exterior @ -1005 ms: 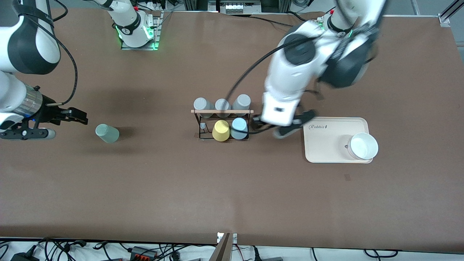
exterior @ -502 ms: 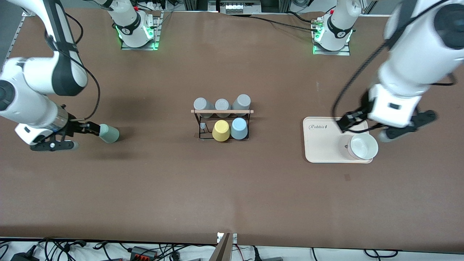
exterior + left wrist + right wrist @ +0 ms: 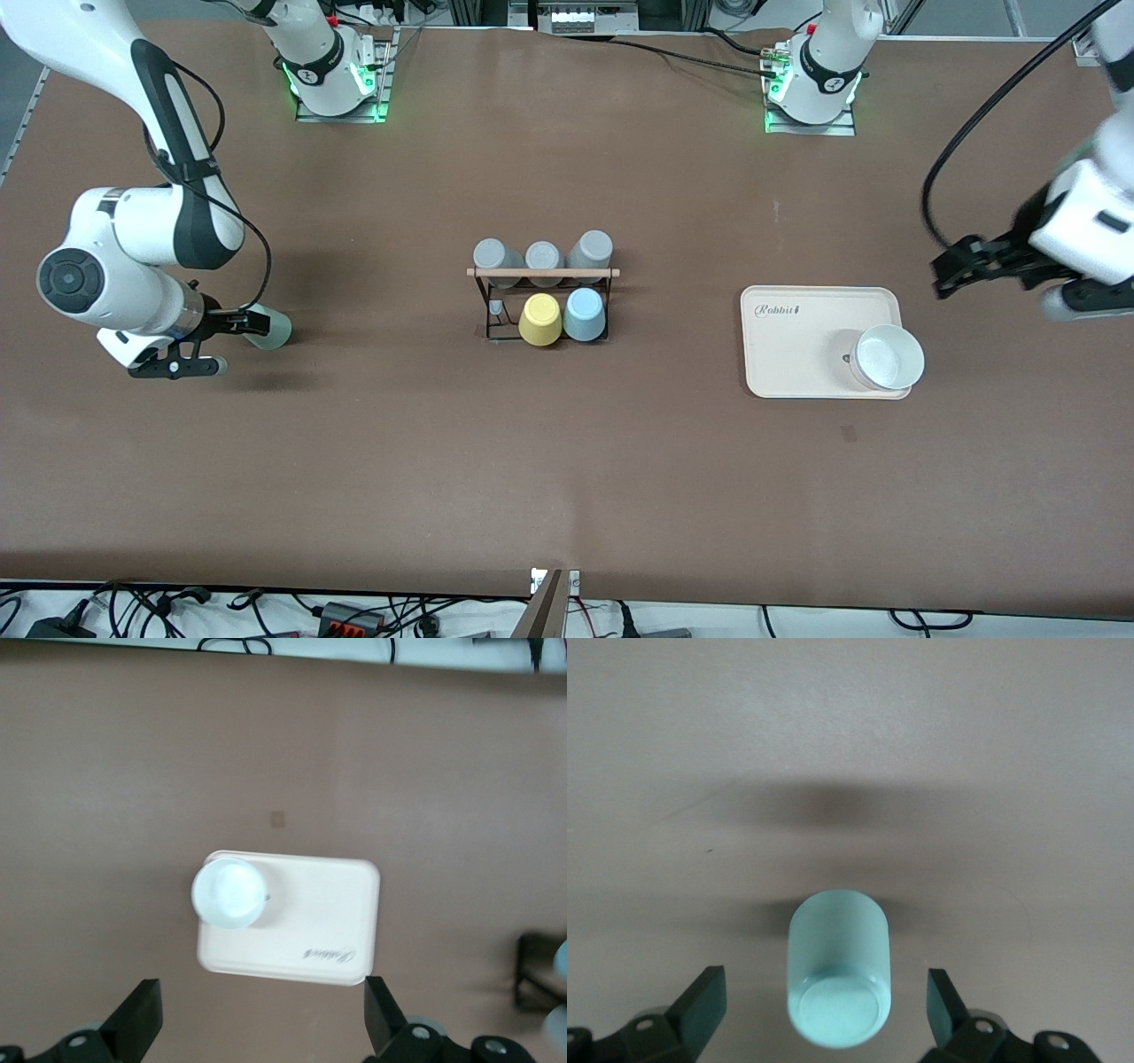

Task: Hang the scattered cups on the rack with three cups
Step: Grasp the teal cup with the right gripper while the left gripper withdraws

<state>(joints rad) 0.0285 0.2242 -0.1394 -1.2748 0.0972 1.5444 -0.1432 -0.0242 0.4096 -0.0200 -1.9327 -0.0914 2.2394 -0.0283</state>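
The sage green cup [image 3: 273, 330] lies on its side on the table toward the right arm's end. My right gripper [image 3: 244, 325] is open above the cup, still coming down. In the right wrist view the cup [image 3: 837, 979] lies between the fingers [image 3: 702, 1003] with a gap on each side. The light blue cup [image 3: 585, 314] hangs upside down on the black wire rack [image 3: 484, 301], under its wooden rod. My left gripper [image 3: 946, 271] is open and empty, raised just past the tray toward the left arm's end.
A yellow cup [image 3: 540, 319] hangs beside the blue one. Three grey cups [image 3: 543, 256] hang on the rack's farther row. A beige tray [image 3: 797, 354] with a white bowl [image 3: 889, 357] lies toward the left arm's end; both show in the left wrist view [image 3: 319, 921].
My right gripper has come in to the green cup and is now above it, still coming down. My left arm has swung from the rack, over the tray, toward its own end of the table.
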